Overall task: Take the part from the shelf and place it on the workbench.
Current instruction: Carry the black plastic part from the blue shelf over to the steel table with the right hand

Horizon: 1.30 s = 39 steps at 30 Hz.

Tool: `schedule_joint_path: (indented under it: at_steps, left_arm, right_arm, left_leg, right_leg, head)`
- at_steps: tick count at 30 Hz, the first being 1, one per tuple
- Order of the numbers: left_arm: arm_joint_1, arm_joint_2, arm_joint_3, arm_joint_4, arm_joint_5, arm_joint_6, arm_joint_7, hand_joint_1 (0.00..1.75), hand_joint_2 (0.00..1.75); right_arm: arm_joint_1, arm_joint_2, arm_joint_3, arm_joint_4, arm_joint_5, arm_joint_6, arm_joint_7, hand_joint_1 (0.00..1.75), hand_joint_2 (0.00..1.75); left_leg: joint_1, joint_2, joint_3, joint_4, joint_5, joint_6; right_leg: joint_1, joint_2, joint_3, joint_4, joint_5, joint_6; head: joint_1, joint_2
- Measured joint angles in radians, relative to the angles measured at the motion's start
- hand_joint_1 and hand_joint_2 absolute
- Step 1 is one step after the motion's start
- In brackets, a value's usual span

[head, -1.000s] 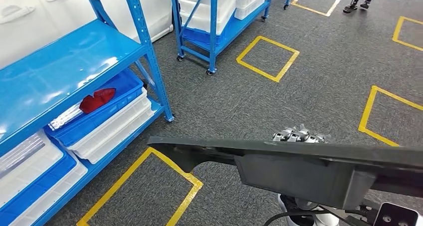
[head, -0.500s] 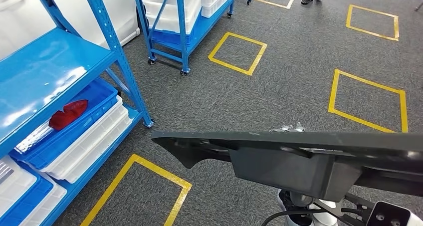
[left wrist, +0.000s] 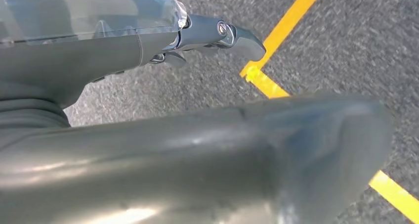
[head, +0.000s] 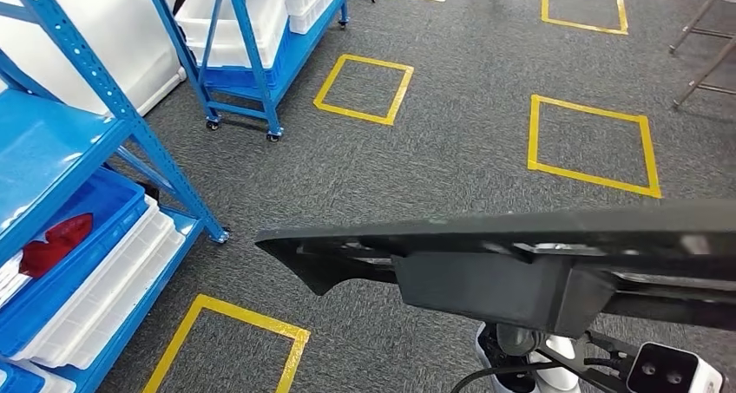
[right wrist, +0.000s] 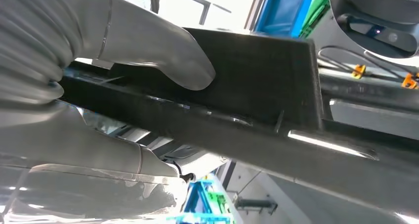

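Only my right robot hand was on the long dark part [head: 521, 263], which I saw carried level across the lower head view, above the grey floor [head: 451, 150] with its yellow squares [head: 590, 141]. My right robot hand [right wrist: 89, 85] pinched the part's edge, thumb [right wrist: 163, 51] pressed on one face and fingers [right wrist: 99, 155] curled against the other; my left robot hand [left wrist: 99, 41] hung open and empty above the floor. Blue shelves [head: 95, 150] with bins stood to the left.
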Motion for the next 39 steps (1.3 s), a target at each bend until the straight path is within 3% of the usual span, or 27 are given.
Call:
schedule_joint_path:
  at_steps: [2, 4, 6, 8, 10, 12, 14, 15, 16, 19, 21, 24, 26, 28, 29, 30, 31, 33, 35, 37, 39]
  left_arm:
    - [-0.001, -0.004, 0.0, 0.0, -0.001, 0.0, -0.002, 0.0, 0.0]
    - [-0.003, -0.004, 0.002, 0.0, 0.0, -0.001, -0.002, 0.0, 0.0]
    - [-0.005, -0.003, 0.006, 0.0, 0.002, -0.001, -0.002, 0.0, 0.0]
    - [-0.009, -0.004, 0.01, 0.0, 0.004, -0.004, -0.004, 0.0, 0.0]
    - [-0.013, -0.005, 0.013, 0.0, 0.005, -0.007, -0.007, 0.0, 0.0]
    - [-0.012, -0.005, 0.016, 0.0, 0.005, -0.008, -0.009, 0.0, 0.0]
    - [-0.01, -0.005, 0.017, 0.0, 0.005, -0.008, -0.008, 0.0, 0.0]
    - [-0.01, -0.005, 0.017, 0.0, 0.005, -0.009, -0.008, 0.0, 0.0]
    - [-0.011, -0.006, 0.017, 0.0, 0.005, -0.01, -0.008, 0.0, 0.0]
    - [-0.016, -0.008, 0.017, 0.0, 0.006, -0.014, -0.008, 0.0, 0.0]
    - [-0.018, -0.009, 0.017, 0.0, 0.008, -0.016, -0.008, 0.0, 0.0]
    - [-0.021, -0.01, 0.017, 0.0, 0.008, -0.017, -0.004, 0.0, 0.0]
    - [-0.023, -0.011, 0.017, 0.0, 0.005, -0.016, -0.001, 0.0, 0.0]
    - [-0.02, -0.013, 0.017, 0.0, 0.003, -0.016, 0.0, 0.0, 0.0]
    - [-0.016, -0.013, 0.017, 0.0, 0.002, -0.016, 0.0, 0.0, 0.0]
    - [-0.014, -0.013, 0.017, 0.0, 0.002, -0.016, 0.001, 0.0, 0.0]
    - [-0.012, -0.013, 0.017, 0.0, 0.002, -0.015, 0.001, 0.0, 0.0]
    - [-0.011, -0.012, 0.017, 0.0, 0.002, -0.014, 0.001, 0.0, 0.0]
    - [-0.011, -0.012, 0.017, 0.0, 0.002, -0.015, 0.001, 0.0, 0.0]
    - [-0.011, -0.011, 0.017, 0.0, 0.002, -0.016, 0.001, 0.0, 0.0]
    - [-0.013, -0.011, 0.017, 0.0, 0.002, -0.017, 0.0, 0.0, 0.0]
  right_arm:
    - [0.0, 0.001, 0.004, 0.005, 0.001, -0.003, 0.0, 1.75, 1.75]
    - [-0.003, 0.003, 0.007, 0.01, 0.002, -0.011, 0.0, 1.75, 1.75]
    - [-0.007, 0.005, 0.009, 0.015, 0.005, -0.02, 0.0, 1.75, 1.75]
    - [-0.011, 0.005, 0.01, 0.018, 0.011, -0.03, 0.0, 1.75, 1.75]
    - [-0.02, 0.005, 0.013, 0.019, 0.015, -0.037, 0.0, 1.75, 1.75]
    - [-0.028, 0.005, 0.017, 0.02, 0.015, -0.037, 0.0, 1.75, 1.75]
    - [-0.03, 0.005, 0.019, 0.022, 0.013, -0.036, 0.0, 1.75, 1.75]
    - [-0.03, 0.005, 0.019, 0.023, 0.013, -0.036, 0.0, 1.75, 1.75]
    - [-0.032, 0.005, 0.02, 0.023, 0.012, -0.036, 0.0, 1.75, 1.75]
    - [-0.042, 0.005, 0.025, 0.028, 0.013, -0.044, 0.0, 1.75, 1.75]
    - [-0.05, 0.004, 0.031, 0.034, 0.014, -0.054, 0.0, 1.75, 1.75]
    - [-0.059, 0.001, 0.038, 0.047, 0.018, -0.072, 0.0, 1.75, 1.75]
    - [-0.068, -0.001, 0.046, 0.058, 0.021, -0.083, 0.0, 1.75, 1.75]
    - [-0.075, -0.004, 0.055, 0.071, 0.026, -0.094, 0.0, 1.75, 1.75]
    - [-0.077, -0.005, 0.059, 0.079, 0.03, -0.1, 0.0, 1.75, 1.75]
    - [-0.077, -0.006, 0.063, 0.087, 0.034, -0.106, 0.0, 1.75, 1.75]
    - [-0.076, -0.008, 0.067, 0.095, 0.038, -0.114, 0.0, 1.75, 1.75]
    - [-0.077, -0.012, 0.077, 0.107, 0.046, -0.127, 0.0, 1.75, 1.75]
    - [-0.078, -0.016, 0.085, 0.117, 0.05, -0.138, 0.0, 1.75, 1.75]
    - [-0.079, -0.019, 0.092, 0.128, 0.051, -0.146, 0.0, 1.75, 1.75]
    - [-0.079, -0.023, 0.096, 0.137, 0.051, -0.152, 0.0, 1.75, 1.75]
  left_leg:
    - [0.0, -0.019, 0.038, -0.112, 0.084, 0.007]
    - [0.001, -0.063, 0.09, -0.242, 0.141, 0.015]
    - [-0.002, -0.08, 0.105, -0.279, 0.144, 0.021]
    - [-0.003, -0.06, 0.111, -0.288, 0.148, 0.031]
    - [-0.001, -0.035, 0.12, -0.301, 0.154, 0.044]
    - [-0.002, -0.008, 0.124, -0.307, 0.154, 0.051]
    - [-0.003, 0.019, 0.125, -0.306, 0.15, 0.051]
    - [-0.003, 0.031, 0.126, -0.306, 0.148, 0.049]
    - [-0.003, 0.043, 0.129, -0.305, 0.145, 0.047]
    - [-0.005, 0.069, 0.141, -0.304, 0.134, 0.035]
    - [-0.008, 0.082, 0.147, -0.303, 0.128, 0.023]
    - [-0.005, 0.096, 0.156, -0.304, 0.12, 0.004]
    - [0.0, 0.062, 0.141, -0.258, 0.087, -0.003]
    - [0.002, 0.017, 0.078, -0.129, 0.024, -0.004]
    - [0.002, 0.008, 0.039, -0.058, -0.001, -0.004]
    - [0.001, 0.003, 0.01, -0.009, -0.01, -0.004]
    - [0.001, 0.002, -0.003, 0.002, 0.002, -0.002]
    - [0.001, -0.009, 0.028, -0.096, 0.079, 0.005]
    - [0.001, -0.046, 0.084, -0.231, 0.14, 0.013]
    - [-0.002, -0.068, 0.106, -0.283, 0.149, 0.018]
    - [-0.002, -0.053, 0.11, -0.29, 0.151, 0.026]
  right_leg:
    - [0.0, 0.028, 0.005, 0.003, -0.003, 0.002]
    - [0.0, 0.052, 0.004, 0.01, -0.007, 0.009]
    - [-0.005, 0.073, -0.003, 0.013, -0.006, 0.021]
    - [-0.009, 0.083, -0.006, 0.013, -0.006, 0.034]
    - [-0.007, 0.037, -0.027, 0.058, -0.034, 0.043]
    - [-0.009, -0.024, -0.092, 0.185, -0.099, 0.051]
    - [-0.018, -0.039, -0.158, 0.306, -0.142, 0.059]
    - [-0.022, -0.042, -0.166, 0.32, -0.136, 0.062]
    - [-0.025, -0.046, -0.151, 0.29, -0.113, 0.064]
    - [-0.025, -0.091, -0.035, 0.074, -0.022, 0.06]
    - [-0.016, -0.111, -0.003, 0.011, -0.011, 0.049]
    - [-0.01, -0.083, -0.003, 0.006, -0.011, 0.029]
    - [-0.014, -0.065, 0.005, -0.003, -0.008, 0.015]
    - [-0.013, -0.046, 0.009, -0.005, -0.009, 0.006]
    - [-0.01, -0.034, 0.009, -0.005, -0.009, 0.003]
    - [-0.008, -0.021, 0.01, -0.004, -0.01, 0.002]
    - [-0.005, -0.007, 0.012, -0.004, -0.011, 0.002]
    - [-0.003, 0.018, 0.018, -0.001, -0.014, 0.003]
    - [-0.003, 0.041, 0.02, 0.004, -0.019, 0.009]
    - [-0.006, 0.06, 0.015, 0.007, -0.02, 0.02]
    - [-0.009, 0.074, 0.009, 0.006, -0.019, 0.033]
  head:
    - [0.0, 0.0]
    - [0.0, 0.0]
    - [0.0, 0.0]
    - [0.0, 0.0]
    - [0.0, 0.0]
    - [0.0, 0.0]
    - [0.0, 0.0]
    - [0.0, 0.0]
    - [0.0, 0.0]
    - [0.0, 0.0]
    - [0.0, 0.0]
    - [0.0, 0.0]
    - [0.0, 0.0]
    - [0.0, 0.0]
    - [0.0, 0.0]
    - [0.0, 0.0]
    - [0.0, 0.0]
    - [0.0, 0.0]
    - [0.0, 0.0]
    - [0.0, 0.0]
    - [0.0, 0.0]
